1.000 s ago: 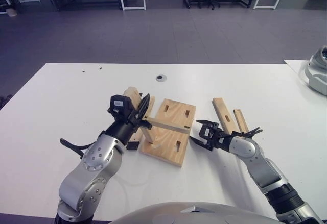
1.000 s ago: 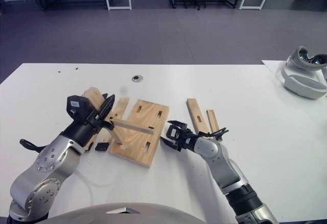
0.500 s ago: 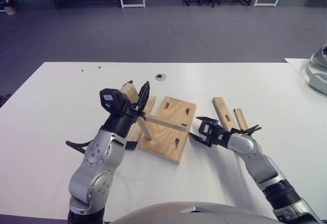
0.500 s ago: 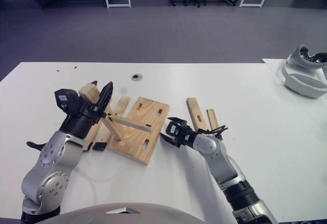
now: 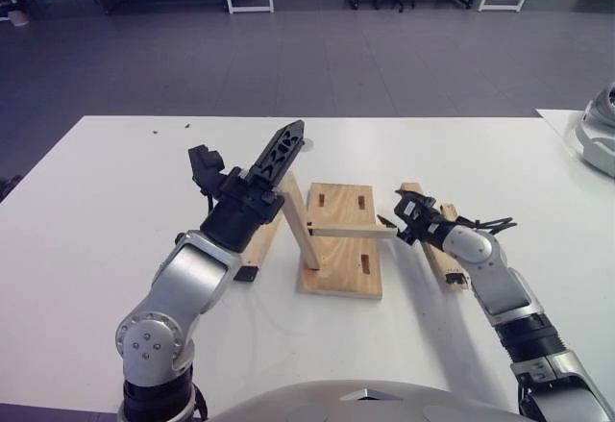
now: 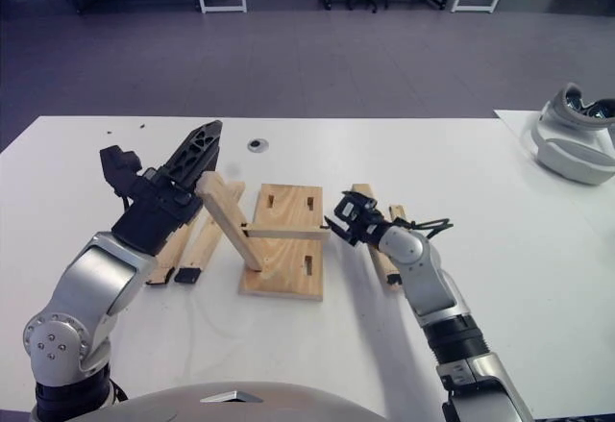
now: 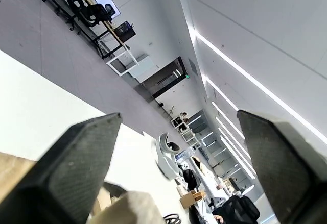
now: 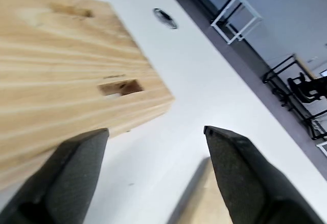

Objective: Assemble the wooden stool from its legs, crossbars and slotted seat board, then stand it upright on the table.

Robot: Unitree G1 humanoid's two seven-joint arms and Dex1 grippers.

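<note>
Stool parts sit at the centre of the white table. Slotted seat board: flat on the table, just below mid-frame, slots facing up. Leg: tilted, with its lower end on the left part of the board and its upper end leaning up and to the left. Crossbar: joined to the leg at about mid-length, it runs level to the right above the board and past its right edge.

Left gripper: left of centre, raised above the table. Its fingers are wide open beside the leg's upper end, not holding it, with the fingertips pointing up and away.

Right gripper: right of centre, at the free end of the crossbar. Contact with the crossbar cannot be determined. In the right wrist view, the fingers are wide apart with nothing between them.

Two loose wooden pieces lie on the table just right of the board, partly under the right arm. More loose pieces lie left of the board under the left arm, with black tips on their lower ends. A headset rests at the right edge of the frame.
</note>
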